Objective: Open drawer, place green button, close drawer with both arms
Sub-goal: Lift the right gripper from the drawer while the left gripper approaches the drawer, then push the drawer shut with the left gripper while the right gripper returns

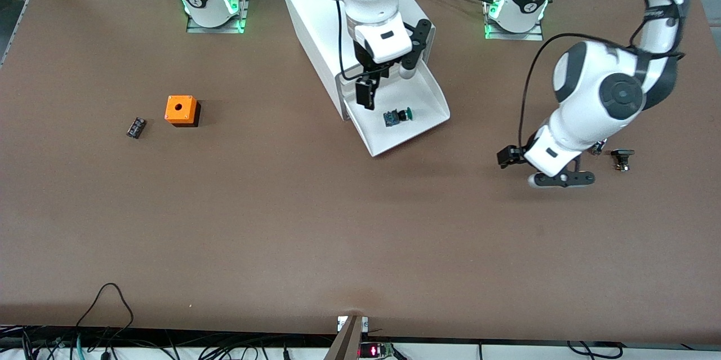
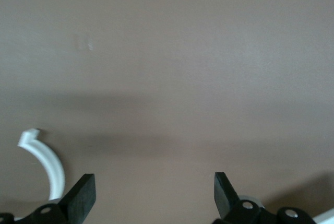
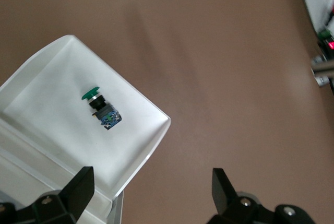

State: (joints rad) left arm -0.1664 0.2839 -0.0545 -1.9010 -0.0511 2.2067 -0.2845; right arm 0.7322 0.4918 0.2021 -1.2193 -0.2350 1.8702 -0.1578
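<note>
The drawer (image 1: 394, 143) stands pulled out of the bottom of the white cabinet (image 1: 315, 27), its tray open toward the front camera. The button (image 1: 397, 117) lies on its side inside the tray, green cap toward the left arm's end of the table. My right gripper (image 1: 387, 81) hangs open over the cabinet end of the tray, holding nothing. In the right wrist view the button (image 3: 100, 108) rests on the tray floor (image 3: 52, 93), clear of the right gripper (image 3: 151, 192). My left gripper (image 1: 532, 171) is open and empty, low over the table at the left arm's end; the left wrist view shows tabletop and a white curved part ahead of it (image 2: 152, 198).
An orange box with a hole (image 1: 181, 110) and a small black part (image 1: 136, 127) sit toward the right arm's end of the table. A black-capped part (image 1: 622, 158) lies beside the left gripper. Cables run along the table edge nearest the front camera.
</note>
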